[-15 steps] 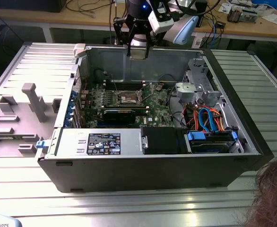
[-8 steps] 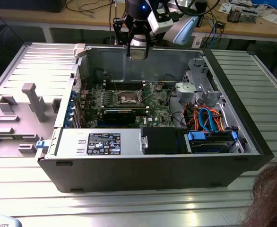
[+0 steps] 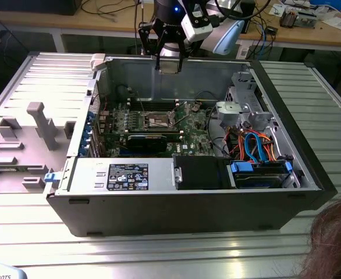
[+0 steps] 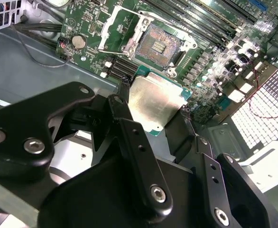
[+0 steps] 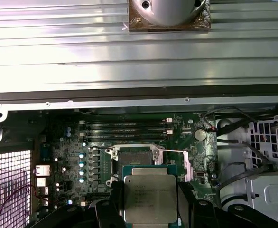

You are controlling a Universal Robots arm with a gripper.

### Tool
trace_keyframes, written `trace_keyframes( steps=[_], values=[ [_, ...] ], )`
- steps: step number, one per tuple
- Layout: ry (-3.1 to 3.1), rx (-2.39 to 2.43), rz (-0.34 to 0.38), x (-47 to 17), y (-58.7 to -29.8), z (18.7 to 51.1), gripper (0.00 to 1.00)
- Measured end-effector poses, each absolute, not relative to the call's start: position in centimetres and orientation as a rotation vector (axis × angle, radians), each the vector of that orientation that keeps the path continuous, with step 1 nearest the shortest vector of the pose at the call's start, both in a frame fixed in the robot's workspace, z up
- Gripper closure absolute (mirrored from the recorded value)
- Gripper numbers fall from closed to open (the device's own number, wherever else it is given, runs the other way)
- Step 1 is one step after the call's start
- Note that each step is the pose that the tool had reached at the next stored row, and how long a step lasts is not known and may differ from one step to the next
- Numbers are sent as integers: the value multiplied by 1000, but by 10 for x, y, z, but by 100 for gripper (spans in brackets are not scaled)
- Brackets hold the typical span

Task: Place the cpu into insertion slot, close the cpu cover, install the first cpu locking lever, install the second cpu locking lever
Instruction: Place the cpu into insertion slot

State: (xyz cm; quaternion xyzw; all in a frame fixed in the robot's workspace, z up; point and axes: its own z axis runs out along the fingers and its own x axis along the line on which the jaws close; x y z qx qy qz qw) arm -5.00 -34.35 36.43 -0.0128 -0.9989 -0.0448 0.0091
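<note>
The gripper (image 5: pixel 149 209) grips the cpu (image 5: pixel 148 192) by two edges; the insertion slot (image 5: pixel 134 159) lies uncovered, well apart.

We count one cpu (image 5: pixel 150 197), one insertion slot (image 4: pixel 159 46), one gripper (image 4: pixel 154 105), one green board (image 4: pixel 84 16), one round coin cell (image 4: pixel 78 42), one labelled power supply (image 3: pixel 124 174) and one open computer case (image 3: pixel 176 212) (each kind appears singly)

Ribbed metal table (image 3: pixel 159 250): open computer case (image 3: pixel 188 215), grey fixture plate (image 3: pixel 19 157) on it.
</note>
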Motion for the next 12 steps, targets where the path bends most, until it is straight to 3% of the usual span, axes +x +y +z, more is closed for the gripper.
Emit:
trace_keyframes(
  steps=[12],
  values=[
    [-3120,-40,-140,-52,-344,363,46]
  ],
)
